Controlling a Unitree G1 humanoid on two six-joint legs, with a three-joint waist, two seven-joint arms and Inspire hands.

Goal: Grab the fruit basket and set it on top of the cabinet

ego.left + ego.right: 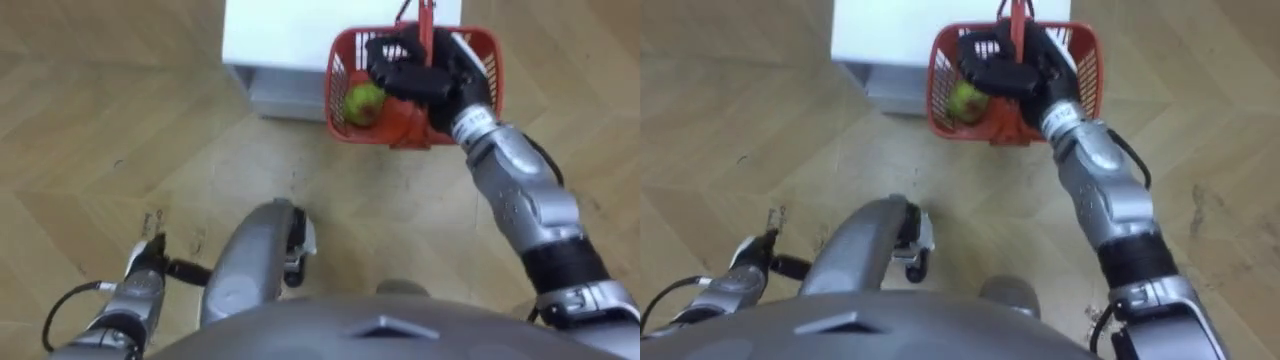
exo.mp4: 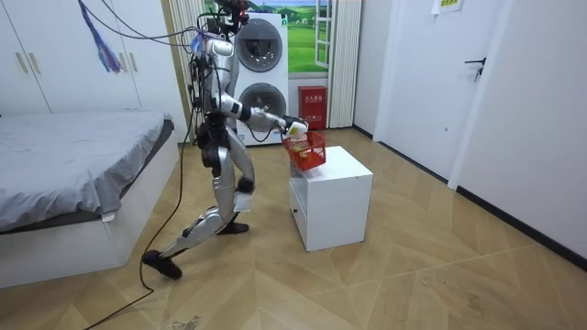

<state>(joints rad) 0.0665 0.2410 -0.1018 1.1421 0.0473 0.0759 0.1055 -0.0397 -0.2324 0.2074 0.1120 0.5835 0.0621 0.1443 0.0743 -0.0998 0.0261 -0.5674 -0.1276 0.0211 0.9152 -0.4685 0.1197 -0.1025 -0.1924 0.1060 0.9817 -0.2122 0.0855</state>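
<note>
Left eye view, arm outstretched, right hand (image 1: 415, 75) clenched on handle (image 1: 426, 18) of fruit basket (image 1: 337, 110)

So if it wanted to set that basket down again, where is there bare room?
The white cabinet's top is bare beyond the red basket, held by the right hand, fingers curled round the handle. The wood floor in front of the cabinet is open too. Inside the basket there is a green fruit.
</note>
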